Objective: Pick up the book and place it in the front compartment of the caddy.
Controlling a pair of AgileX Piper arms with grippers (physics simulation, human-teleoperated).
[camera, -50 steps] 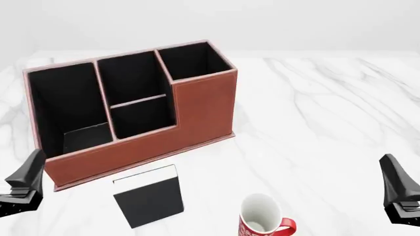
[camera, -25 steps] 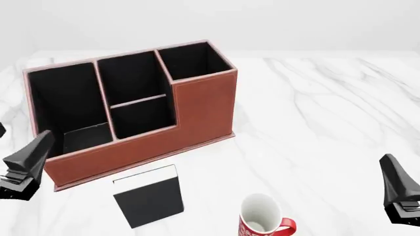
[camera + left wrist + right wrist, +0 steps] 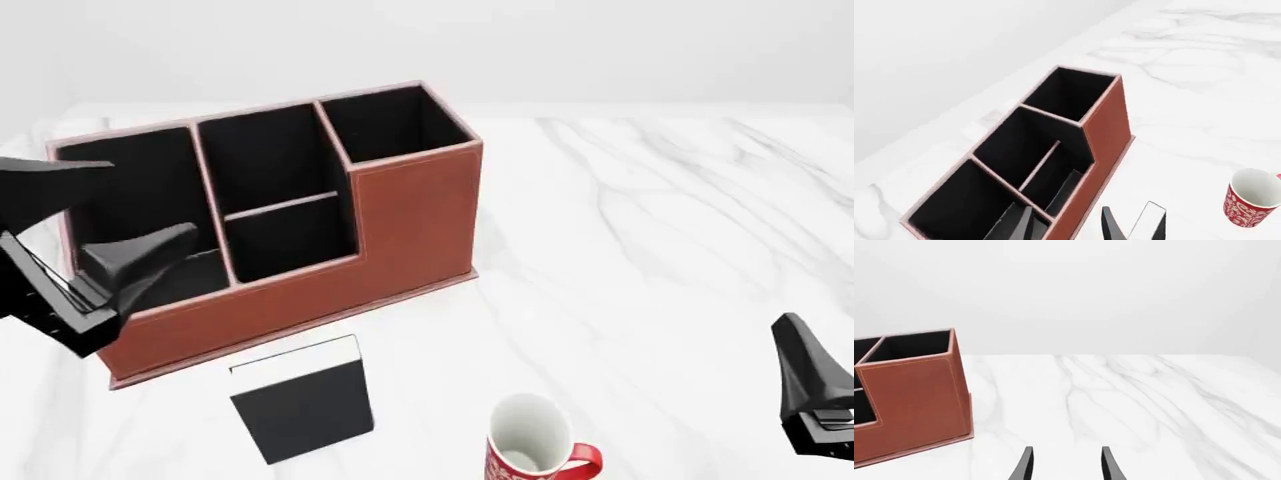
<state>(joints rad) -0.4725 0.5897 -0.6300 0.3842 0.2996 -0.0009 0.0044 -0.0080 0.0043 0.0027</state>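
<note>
Left claw (image 3: 94,215) hung wide open, empty, over caddy (image 3: 414,215) near table's left edge. Book (image 3: 302,402) stood upright beside near edge. Right claw (image 3: 1064,462) parted, empty.

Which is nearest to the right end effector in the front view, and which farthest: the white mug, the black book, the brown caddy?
From the right end effector, at the right edge:
1. White mug with red handle, bottom centre.
2. Thin black book, standing left of the mug.
3. Reddish-brown leather-look caddy, far left.
</note>
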